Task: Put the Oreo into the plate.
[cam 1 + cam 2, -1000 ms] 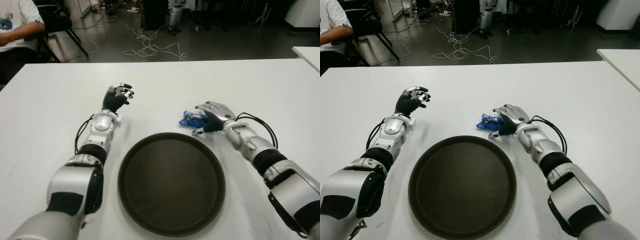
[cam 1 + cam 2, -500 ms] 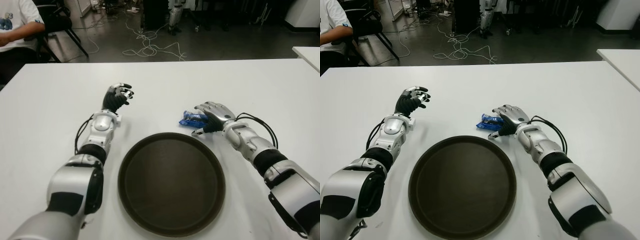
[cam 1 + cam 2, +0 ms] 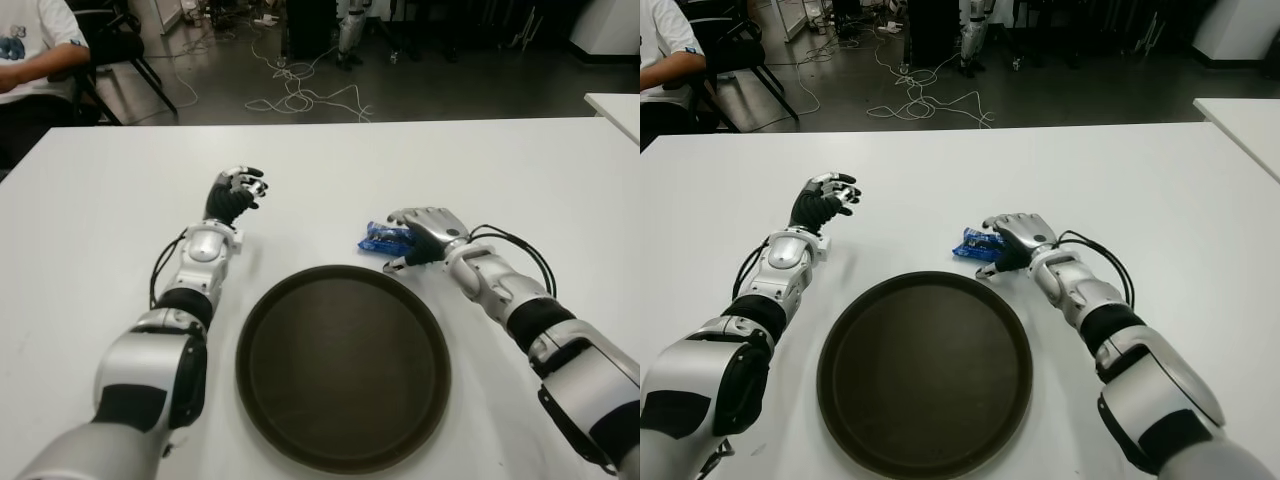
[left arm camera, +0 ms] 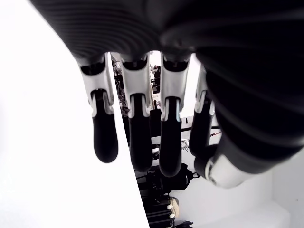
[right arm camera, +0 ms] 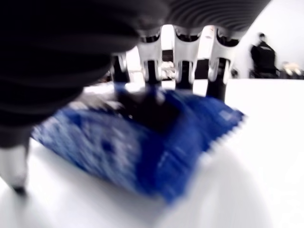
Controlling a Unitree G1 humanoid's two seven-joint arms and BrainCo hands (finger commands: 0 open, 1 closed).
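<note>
Beyond the plate [image 3: 343, 365], the right robot hand [image 3: 425, 236] curls over the Oreo [image 3: 383, 238], fingers touching it.

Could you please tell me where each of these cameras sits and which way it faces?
Left eye view: on the head, looking down over the table; both arms, plate, Oreo.
Right eye view: same head, set slightly aside; same scene, left robot hand empty beside the plate.
Left wrist view: on the left wrist, looking along its relaxed fingers, holding nothing.
Right wrist view: on the right wrist; right robot hand over the Oreo, grip unclear.
Shared: Oreo shows in both eye views and the right wrist view.
</note>
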